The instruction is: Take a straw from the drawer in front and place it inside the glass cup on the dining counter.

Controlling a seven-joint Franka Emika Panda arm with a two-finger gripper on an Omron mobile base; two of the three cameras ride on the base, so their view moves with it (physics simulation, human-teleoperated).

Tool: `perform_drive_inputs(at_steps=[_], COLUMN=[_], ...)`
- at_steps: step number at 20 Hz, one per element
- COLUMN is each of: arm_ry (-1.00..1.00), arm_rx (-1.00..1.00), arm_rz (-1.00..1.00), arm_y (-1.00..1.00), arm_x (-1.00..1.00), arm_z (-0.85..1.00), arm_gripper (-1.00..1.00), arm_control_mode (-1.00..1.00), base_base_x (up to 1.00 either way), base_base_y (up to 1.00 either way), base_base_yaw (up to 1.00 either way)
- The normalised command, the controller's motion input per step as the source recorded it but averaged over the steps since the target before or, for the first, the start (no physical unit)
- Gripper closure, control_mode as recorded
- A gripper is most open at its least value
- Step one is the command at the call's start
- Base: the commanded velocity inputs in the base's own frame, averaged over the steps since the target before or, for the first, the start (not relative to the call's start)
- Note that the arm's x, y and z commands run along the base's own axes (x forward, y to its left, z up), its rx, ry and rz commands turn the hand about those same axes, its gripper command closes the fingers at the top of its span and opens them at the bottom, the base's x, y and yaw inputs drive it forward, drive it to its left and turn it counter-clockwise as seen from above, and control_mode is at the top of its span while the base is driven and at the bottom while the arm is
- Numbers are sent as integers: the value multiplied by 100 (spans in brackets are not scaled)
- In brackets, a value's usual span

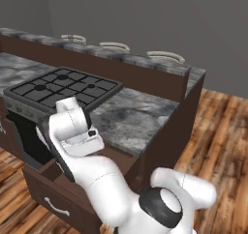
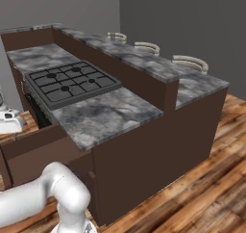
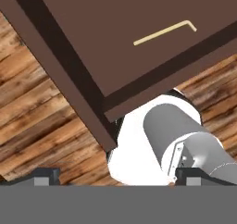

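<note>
Robot gripper (image 3: 111,177) hovers wide open and empty above the open drawer (image 3: 111,42).
The straw (image 3: 163,32) lies flat, well ahead of the jaws; so thin, it could slip the pinch.

The drawer (image 3: 115,33) runs off the hand view's edges at twelve and three o'clock; in the left base view the arm hides its inside.

We find the thin pale yellow straw (image 3: 164,32) lying flat inside the open dark brown wooden drawer (image 3: 115,42), below the grey marble tabletop (image 1: 126,117) carrying the black gas stove (image 1: 65,87); behind rises the long grey marbled dining counter (image 1: 121,58).
</note>
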Motion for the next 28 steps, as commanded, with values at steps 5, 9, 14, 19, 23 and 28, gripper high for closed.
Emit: perform_drive_inputs(at_steps=[5, 9, 14, 19, 23, 28], arm_ry=[10, 7, 4, 3, 7, 3], arm_rx=[33, 24, 20, 11, 5, 1], arm_rz=[0, 0, 0, 0, 0, 0], arm_y=[-74, -74, -65, -31, -18, -7], arm_x=[1, 1, 0, 0, 0, 2], arm_z=[30, 13, 1, 0, 0, 0], arm_gripper=[-100, -100, -100, -100, -100, -100], arm_control_mode=[-100, -100, -100, -100, -100, -100], base_base_x=[0, 0, 0, 0, 0, 0], base_base_y=[0, 0, 0, 0, 0, 0], base_base_yaw=[0, 0, 0, 0, 0, 0])
